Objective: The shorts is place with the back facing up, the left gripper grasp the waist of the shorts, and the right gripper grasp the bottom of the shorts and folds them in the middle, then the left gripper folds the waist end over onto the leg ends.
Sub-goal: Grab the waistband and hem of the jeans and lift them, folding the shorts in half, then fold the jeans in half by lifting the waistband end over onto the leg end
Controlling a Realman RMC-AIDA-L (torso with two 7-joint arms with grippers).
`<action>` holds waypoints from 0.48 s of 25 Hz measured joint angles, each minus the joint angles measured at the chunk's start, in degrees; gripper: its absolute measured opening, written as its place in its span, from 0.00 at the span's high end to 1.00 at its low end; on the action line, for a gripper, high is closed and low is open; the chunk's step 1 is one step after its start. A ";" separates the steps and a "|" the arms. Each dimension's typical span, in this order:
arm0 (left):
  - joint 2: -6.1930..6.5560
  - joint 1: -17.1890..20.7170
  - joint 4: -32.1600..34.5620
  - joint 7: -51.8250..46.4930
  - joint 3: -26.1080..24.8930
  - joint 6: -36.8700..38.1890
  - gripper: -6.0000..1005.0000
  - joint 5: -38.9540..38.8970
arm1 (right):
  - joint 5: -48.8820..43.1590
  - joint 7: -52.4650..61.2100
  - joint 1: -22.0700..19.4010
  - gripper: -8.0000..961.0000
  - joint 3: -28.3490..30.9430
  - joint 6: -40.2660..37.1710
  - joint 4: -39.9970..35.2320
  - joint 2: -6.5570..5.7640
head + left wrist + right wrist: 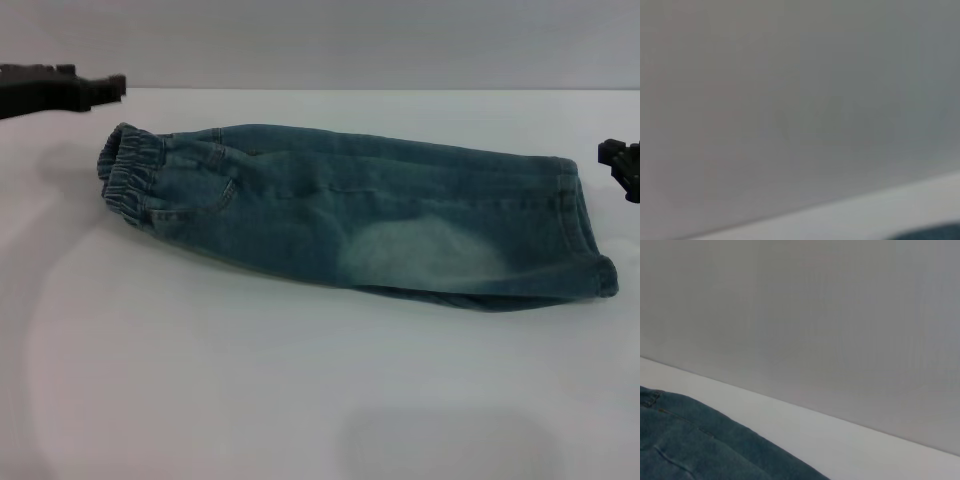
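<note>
The near stretch of the white table (300, 400) lay bare, and beyond it the shorts (350, 215) rested flat on the table at the middle of the head view. They appeared already doubled along their length, one leg stacked on the other, a back pocket (195, 190) facing up. Their long axis ran from about 9 o'clock to about 3 o'clock: the elastic waist (130, 170) pointed toward 9, the leg ends (585, 240) toward 3.

The left gripper (100, 88) sat at roughly 10 o'clock, just beyond the waist and a little outside it, clear of the cloth. Whether its jaws stood apart or together I could not tell. The right gripper (622, 165) showed only as a dark corner at 3 o'clock, near the leg ends but not touching them; its jaws could not be read either. Neither held anything.

By my judgement the lengthwise fold looked done, and what remained was carrying the waist over onto the leg ends. That move would turn on the left gripper, the nearer arm to the waist: the band lay from it toward 5 o'clock, and the carry would run along the long axis toward 3.
</note>
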 joint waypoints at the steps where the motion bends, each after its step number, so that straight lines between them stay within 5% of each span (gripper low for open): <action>1: 0.46 0.42 1.13 0.07 0.00 4.20 0.29 0.34 | 0.02 -0.43 0.19 0.99 0.01 0.20 0.22 0.01; 12: 2.62 2.95 0.44 -1.10 -2.19 13.69 0.29 3.22 | 0.69 -2.57 2.11 0.99 -0.09 2.29 2.73 -0.03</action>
